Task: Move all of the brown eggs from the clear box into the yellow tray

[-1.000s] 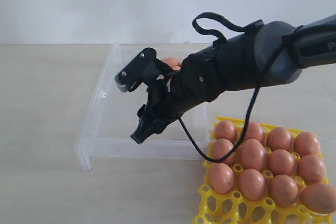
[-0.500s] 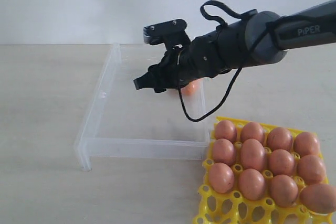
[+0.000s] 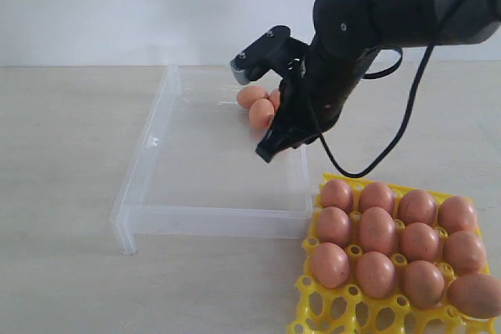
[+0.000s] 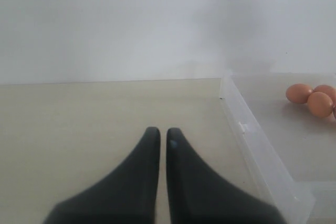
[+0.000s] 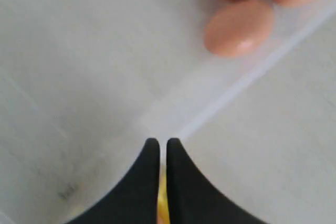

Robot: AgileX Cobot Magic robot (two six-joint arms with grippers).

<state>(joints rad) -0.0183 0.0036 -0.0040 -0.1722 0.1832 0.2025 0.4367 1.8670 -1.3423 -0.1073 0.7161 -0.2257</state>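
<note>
Four brown eggs (image 3: 261, 113) lie together at the far right of the clear box (image 3: 149, 146); the right wrist view shows three of them as a cluster (image 5: 240, 27) beside the box's wall (image 5: 236, 90). My right gripper (image 3: 265, 152) points down over the box's right side, just in front of those eggs, shut (image 5: 158, 141) with nothing between its fingers. The yellow tray (image 3: 337, 308) at the front right holds several brown eggs (image 3: 377, 229). My left gripper (image 4: 159, 130) is shut and empty over bare table, left of the clear box (image 4: 252, 140), with three of the eggs (image 4: 299, 93) in its view.
The right arm's black cable (image 3: 407, 123) loops down toward the tray. One egg (image 3: 475, 294) rests at the tray's right front edge. The wall stands behind the wooden table (image 3: 63, 154).
The right arm has swung up and to the right, uncovering the eggs in the box. Its jaws, open in the earlier frames, are now shut and empty.
</note>
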